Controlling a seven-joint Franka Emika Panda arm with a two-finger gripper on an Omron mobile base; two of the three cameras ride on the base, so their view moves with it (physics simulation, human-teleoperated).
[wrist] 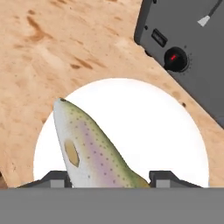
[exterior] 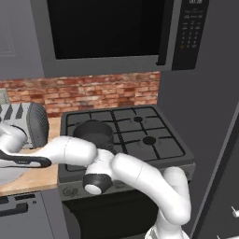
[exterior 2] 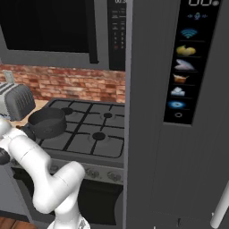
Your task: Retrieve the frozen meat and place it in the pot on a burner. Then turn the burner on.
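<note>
Beside the white plate [wrist: 144, 127] bare desk [wrist: 48, 48] is left open on one side, while the other is blocked by the toaster [wrist: 188, 48]. The way across the cooktop [exterior: 140, 133] is obstructed by the pot [exterior: 94, 131].

We see a white round plate [wrist: 153, 131] lying on the wooden surface [wrist: 52, 52], with a grey toaster [wrist: 188, 48] just beside it; the toaster's side carries a dark round knob [wrist: 176, 59] with a red mark. Behind the toaster [exterior: 28, 122] runs a red brick backsplash [exterior: 88, 93]. Above hangs a dark microwave [exterior: 116, 32] with its keypad on the right. To the right stands a tall grey fridge [exterior 2: 179, 134] with a lit icon panel [exterior 2: 188, 62].
</note>
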